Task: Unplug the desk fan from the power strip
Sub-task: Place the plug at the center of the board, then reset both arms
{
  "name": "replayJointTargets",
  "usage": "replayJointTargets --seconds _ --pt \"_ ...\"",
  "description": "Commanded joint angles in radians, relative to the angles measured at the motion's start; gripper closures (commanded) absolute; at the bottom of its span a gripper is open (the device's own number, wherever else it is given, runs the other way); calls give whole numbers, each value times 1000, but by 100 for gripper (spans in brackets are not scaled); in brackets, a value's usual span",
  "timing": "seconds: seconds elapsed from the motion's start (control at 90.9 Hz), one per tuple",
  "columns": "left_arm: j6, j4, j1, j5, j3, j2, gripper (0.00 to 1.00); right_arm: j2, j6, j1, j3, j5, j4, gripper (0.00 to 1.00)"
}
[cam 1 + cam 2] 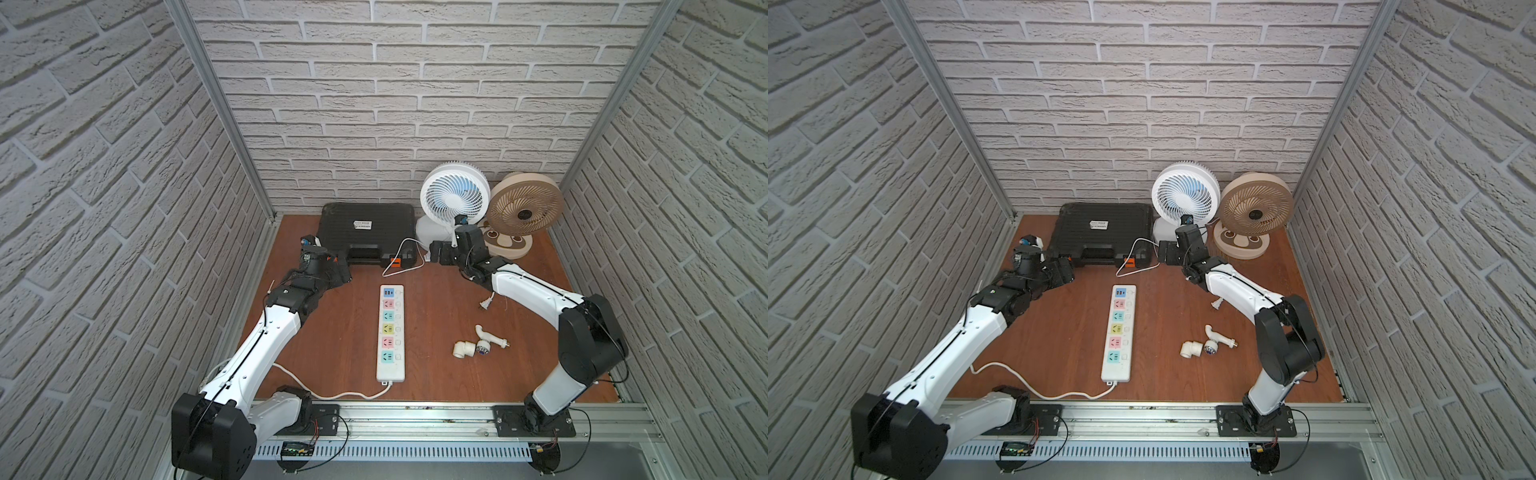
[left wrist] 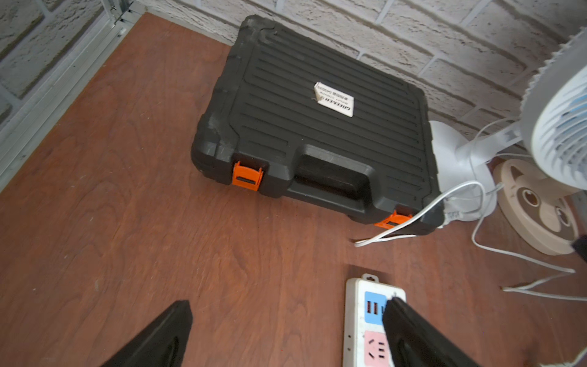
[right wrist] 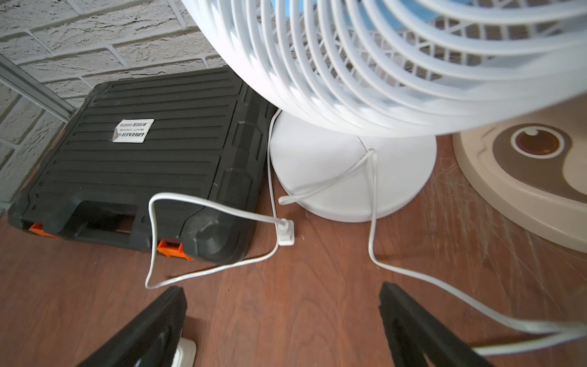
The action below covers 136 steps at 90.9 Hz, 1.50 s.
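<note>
White plastic desk fan (image 1: pixel 453 195) stands at the back of the wooden table (image 1: pixel 324 324), between a black tool case (image 1: pixel 365 232) and a beige fan (image 1: pixel 525 208). A white plug (image 3: pixel 286 233) on a thin cord lies on the wood by the case's corner, well apart from the power strip (image 1: pixel 390 332) at mid-table. The right gripper (image 3: pixel 282 289) hangs before the fan's base, jaws wide and empty; the left gripper (image 2: pixel 288 302), also spread wide, hovers left of the strip, by the case's front.
</note>
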Motion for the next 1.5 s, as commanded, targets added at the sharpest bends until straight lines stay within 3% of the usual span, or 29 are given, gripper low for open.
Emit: replayJointTargets --seconds 0.0,0.231,0.407,0.572,0.748,0.814,0.946,1.1,1.254,1.342,1.386,1.485 --pt "23 62 29 -39 -23 -4 2 -125 -70 7 -141 71 150 1" --pt "4 121 60 -163 -110 -39 2 -369 -196 7 -454 223 358 1" --pt "43 192 65 -326 -160 -38 2 -467 -326 3 -654 450 552 1" --pt "220 449 65 -477 -292 -60 2 -461 -392 -22 -739 562 666 1" --pt "498 967 63 -508 -497 31 2 -450 -419 -63 -767 544 674 1" --pt "572 1077 65 -486 -520 125 2 -423 -399 -91 -788 531 695 1" --pt "599 1125 69 -455 -483 282 2 -346 -345 -157 -823 484 774 2" --pt "561 1254 148 -338 -517 349 2 -310 -332 -206 -798 408 783 2" --pt "579 1207 178 -145 -483 377 2 -290 -340 -264 -760 291 725 1" --pt "579 1320 195 -109 -507 444 2 -266 -380 -281 -782 289 819 2" --pt "562 1266 205 -83 -503 427 2 -240 -376 -296 -798 281 880 1" --pt "579 1321 206 -48 -521 433 2 -147 -340 -360 -823 201 1028 1"
